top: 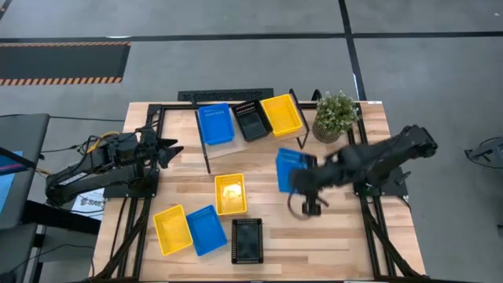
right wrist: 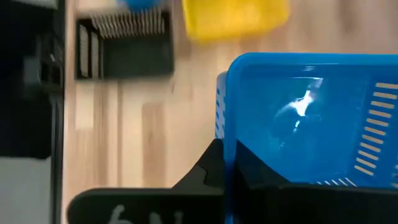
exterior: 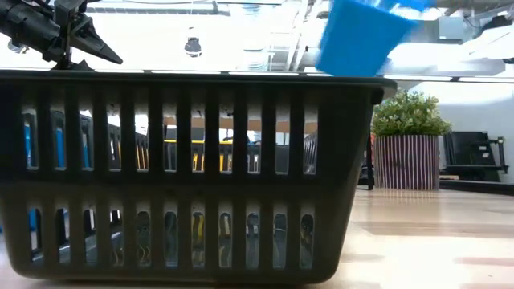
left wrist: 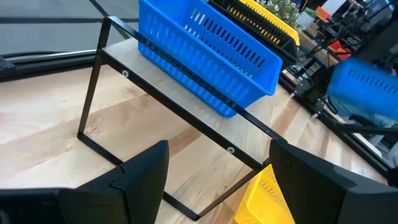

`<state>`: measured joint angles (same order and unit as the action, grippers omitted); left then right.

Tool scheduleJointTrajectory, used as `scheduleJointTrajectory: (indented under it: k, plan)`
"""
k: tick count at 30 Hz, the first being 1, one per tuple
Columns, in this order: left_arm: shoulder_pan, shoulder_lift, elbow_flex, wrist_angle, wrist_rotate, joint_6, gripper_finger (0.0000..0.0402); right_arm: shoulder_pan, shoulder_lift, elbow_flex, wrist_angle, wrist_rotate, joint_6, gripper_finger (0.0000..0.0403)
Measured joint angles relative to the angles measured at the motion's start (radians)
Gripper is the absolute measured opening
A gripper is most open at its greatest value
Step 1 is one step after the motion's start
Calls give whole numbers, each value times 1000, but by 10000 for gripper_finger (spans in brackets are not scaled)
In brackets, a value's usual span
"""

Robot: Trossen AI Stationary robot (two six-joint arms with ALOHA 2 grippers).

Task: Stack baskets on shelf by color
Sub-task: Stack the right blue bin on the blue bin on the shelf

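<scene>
A blue basket (top: 288, 168) hangs in the air over the table's right half, with my right gripper (top: 301, 182) shut on it; the low view shows it tilted, high up (exterior: 357, 36). The shelf (top: 266, 141) at the far edge carries a blue basket (top: 214, 124), a black one (top: 251, 120) and a yellow one (top: 281, 115), each standing on its bottom. On the tabletop lie two yellow baskets (top: 230, 194) (top: 172, 229), a blue one (top: 206, 229) and a black one (top: 247, 240). My left gripper (top: 169, 149) waits open at the left, facing the shelf (left wrist: 186, 102). My right gripper holds the blue basket by one wall at its rim (right wrist: 226, 134), one finger (right wrist: 208, 171) outside and the other (right wrist: 261, 177) inside the basket. The fingers come slanting down from above. The basket is lifted clear of the table and hangs tilted.
A potted plant (top: 336, 116) stands at the shelf's right end. The black basket near the front edge fills the low view (exterior: 185, 168). Bare tabletop lies between the shelf and the front baskets, and at the front right (top: 330, 236).
</scene>
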<state>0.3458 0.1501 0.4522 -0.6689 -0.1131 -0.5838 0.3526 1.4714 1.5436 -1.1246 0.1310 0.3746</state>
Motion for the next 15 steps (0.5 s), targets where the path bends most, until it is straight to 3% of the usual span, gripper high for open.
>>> scheduleJointTrajectory:
  k: [8,15]
  plan:
    - [0,0,0,-1,-1,0,265,-175,-25,183,106,40,-395,8]
    - [0,0,0,0,-8,0,265,-312,102,255,323,56,-749,7]
